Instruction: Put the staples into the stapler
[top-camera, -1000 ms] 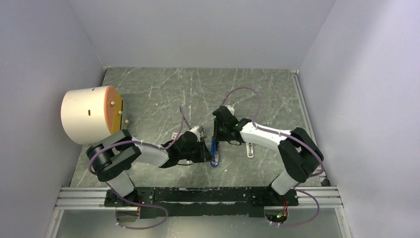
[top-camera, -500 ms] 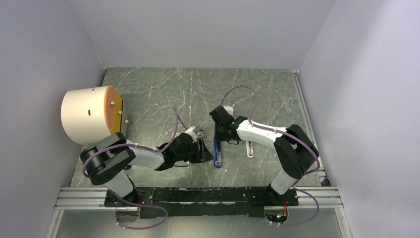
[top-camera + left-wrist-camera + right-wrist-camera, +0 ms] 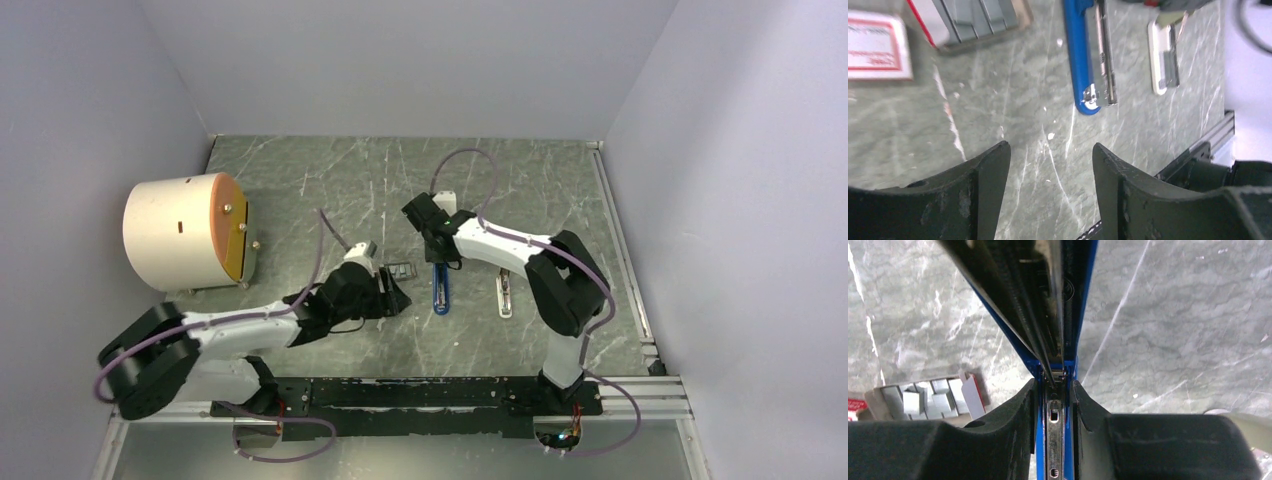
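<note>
The blue stapler (image 3: 440, 292) lies mid-table, and my right gripper (image 3: 437, 260) is shut on its far end. In the right wrist view the fingers (image 3: 1024, 405) clamp the blue body and metal channel (image 3: 1054, 420), and the stapler (image 3: 1068, 315) stands hinged open ahead. The grey staples (image 3: 928, 399) sit in the small red box (image 3: 400, 270) left of the stapler. My left gripper (image 3: 397, 297) is open and empty, just near of the box and left of the stapler. The left wrist view shows the stapler (image 3: 1079, 55), the staples (image 3: 978, 17) and my left gripper (image 3: 1050, 155).
A second, white stapler (image 3: 504, 296) lies right of the blue one and also shows in the left wrist view (image 3: 1164, 60). The box's white label flap (image 3: 875, 45) lies beside the box. A large cream cylinder (image 3: 180, 232) stands at the left wall. The aluminium rail (image 3: 420, 395) runs along the near edge.
My left gripper has drawn back to the left, away from the stapler, uncovering the staple box. My right gripper has shifted towards the far side, and the stapler has moved with it.
</note>
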`<state>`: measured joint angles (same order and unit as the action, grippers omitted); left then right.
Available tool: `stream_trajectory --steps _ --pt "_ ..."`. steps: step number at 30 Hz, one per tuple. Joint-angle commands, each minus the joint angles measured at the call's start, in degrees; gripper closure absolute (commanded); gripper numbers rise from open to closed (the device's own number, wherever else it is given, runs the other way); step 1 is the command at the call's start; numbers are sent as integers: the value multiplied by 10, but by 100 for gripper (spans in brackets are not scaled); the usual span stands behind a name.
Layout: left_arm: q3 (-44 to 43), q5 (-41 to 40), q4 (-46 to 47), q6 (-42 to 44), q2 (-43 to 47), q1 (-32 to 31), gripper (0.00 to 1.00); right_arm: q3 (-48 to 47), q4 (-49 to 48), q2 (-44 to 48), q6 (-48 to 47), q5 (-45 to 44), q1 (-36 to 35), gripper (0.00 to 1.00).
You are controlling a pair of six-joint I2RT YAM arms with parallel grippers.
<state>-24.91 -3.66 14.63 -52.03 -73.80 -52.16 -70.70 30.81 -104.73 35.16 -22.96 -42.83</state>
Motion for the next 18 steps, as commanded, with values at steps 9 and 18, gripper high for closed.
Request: stream_trajectory --steps 9,18 --pt "-103 -289 -262 88 179 7 27 -81 9 -44 -40 1 2 57" --pt "-130 -302 -306 82 191 7 25 -81 22 19 -51 14 2 45"
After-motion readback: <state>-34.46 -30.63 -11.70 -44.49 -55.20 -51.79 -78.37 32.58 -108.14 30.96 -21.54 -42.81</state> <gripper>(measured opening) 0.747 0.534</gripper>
